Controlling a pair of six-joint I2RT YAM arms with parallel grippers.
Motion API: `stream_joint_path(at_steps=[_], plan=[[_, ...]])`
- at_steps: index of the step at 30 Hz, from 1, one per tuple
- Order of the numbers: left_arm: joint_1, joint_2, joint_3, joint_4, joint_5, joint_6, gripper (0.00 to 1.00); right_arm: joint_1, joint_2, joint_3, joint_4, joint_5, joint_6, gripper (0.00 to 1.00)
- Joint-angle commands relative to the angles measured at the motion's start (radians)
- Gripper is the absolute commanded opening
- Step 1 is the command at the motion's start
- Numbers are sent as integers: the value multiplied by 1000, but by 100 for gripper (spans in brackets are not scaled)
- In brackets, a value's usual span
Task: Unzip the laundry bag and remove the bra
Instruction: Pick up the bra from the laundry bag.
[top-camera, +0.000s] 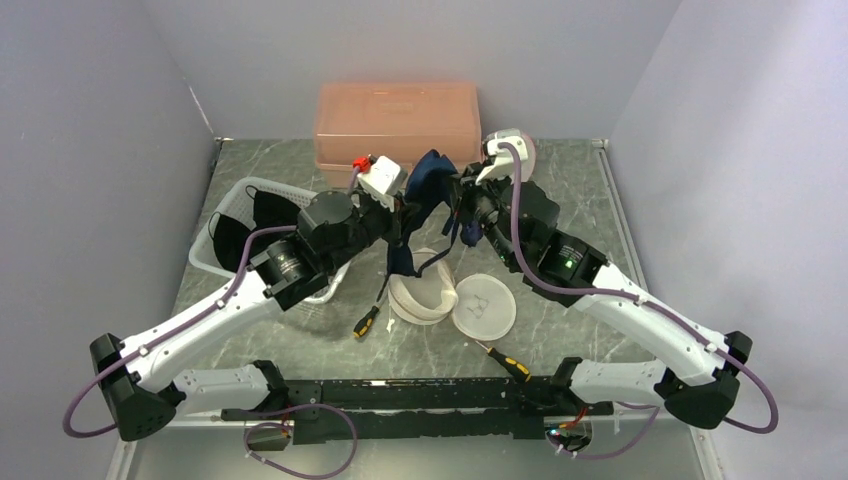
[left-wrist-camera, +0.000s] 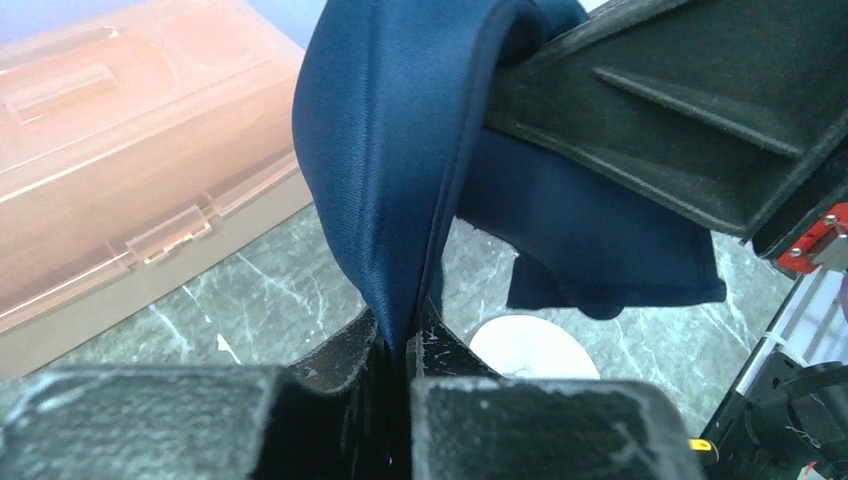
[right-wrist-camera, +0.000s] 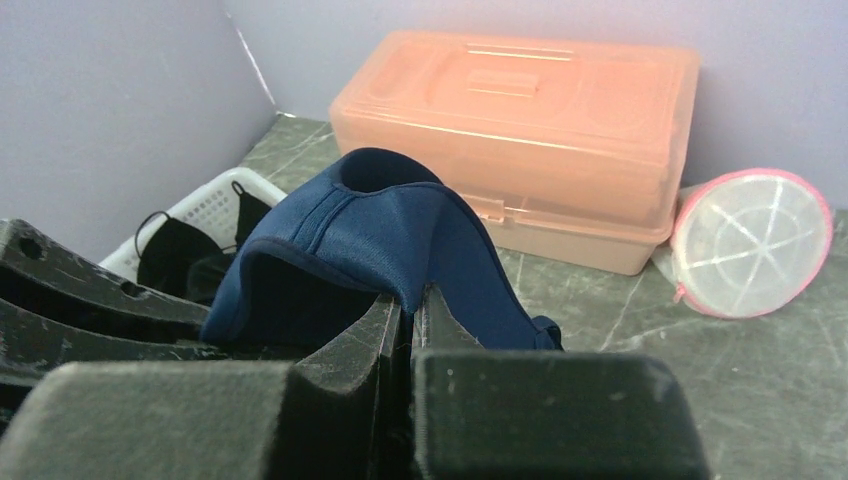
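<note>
The navy blue bra (top-camera: 428, 185) hangs in the air between my two grippers, above the middle of the table. My left gripper (top-camera: 402, 215) is shut on one edge of it; in the left wrist view the fabric (left-wrist-camera: 390, 150) runs down into my closed left gripper (left-wrist-camera: 408, 335). My right gripper (top-camera: 460, 205) is shut on the other side; in the right wrist view the padded cup (right-wrist-camera: 400, 230) folds over my closed right gripper (right-wrist-camera: 408, 300). The white round laundry bag (top-camera: 425, 298) lies open on the table below, its flat half (top-camera: 484, 306) beside it.
An orange lidded box (top-camera: 398, 120) stands at the back. A pink-rimmed round mesh bag (right-wrist-camera: 752, 240) leans beside it at the right. A white basket (top-camera: 222, 262) with black garments is at the left. Two screwdrivers (top-camera: 366, 322) (top-camera: 505, 362) lie in front.
</note>
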Motion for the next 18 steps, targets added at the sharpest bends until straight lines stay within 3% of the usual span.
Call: stream_joint_path(at_steps=[1, 3, 6, 8, 12, 18], plan=[[-4, 10, 7, 79, 69, -46, 13, -1, -2, 34, 68, -2, 99, 0], [-3, 9, -16, 135, 103, -54, 25, -2, -3, 30, 79, -28, 131, 0], [-4, 2, -48, 179, 152, -59, 63, -2, -9, 22, 91, -46, 166, 0], [-4, -4, -67, 194, 166, -69, 78, 0, -11, 20, 93, -49, 177, 0], [-4, -32, -102, 230, 188, -73, 93, -1, -16, 7, 99, -33, 191, 0], [-3, -52, -115, 257, 252, -65, 93, -1, -3, 5, 95, -7, 195, 0]])
